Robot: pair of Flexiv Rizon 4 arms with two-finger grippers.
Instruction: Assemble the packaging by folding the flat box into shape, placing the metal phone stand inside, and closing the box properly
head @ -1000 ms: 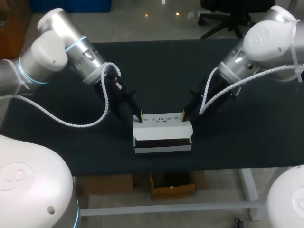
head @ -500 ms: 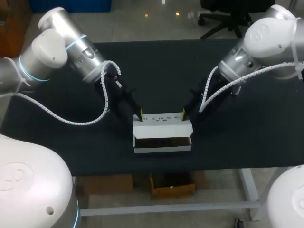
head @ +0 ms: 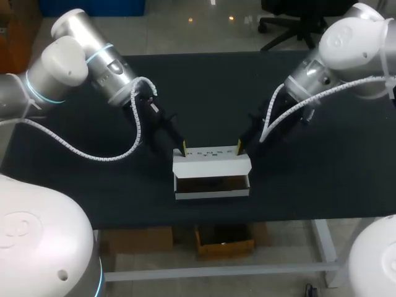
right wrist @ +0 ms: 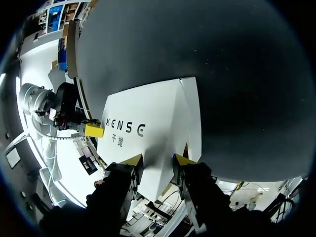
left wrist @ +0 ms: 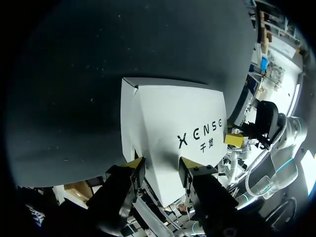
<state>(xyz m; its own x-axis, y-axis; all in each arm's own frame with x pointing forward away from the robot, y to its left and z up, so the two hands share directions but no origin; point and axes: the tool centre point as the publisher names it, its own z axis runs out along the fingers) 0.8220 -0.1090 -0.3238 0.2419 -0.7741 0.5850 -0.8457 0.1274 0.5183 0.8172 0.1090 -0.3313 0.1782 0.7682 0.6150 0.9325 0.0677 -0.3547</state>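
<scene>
Even overhead light. Black table (head: pixel 210 93) matte, dark, shadows lost on it. White box (head: pixel 211 166) brightest, near blown out (its open inside shadowed). Soft sheen on left arm (head: pixel 105 65), right arm (head: pixel 322 71) shells.

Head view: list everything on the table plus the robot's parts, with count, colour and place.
Table: one, black, under everything.
Box: one, white, front middle of the table, lid raised, dark inside; contents too dim to tell.
Left arm: one, white and silver, coming in from the left.
Right arm: one, white and silver, coming in from the right.
Left gripper: one, black with yellow tips, at the lid's left end.
Right gripper: one, black with yellow tips, at the lid's right end.
</scene>
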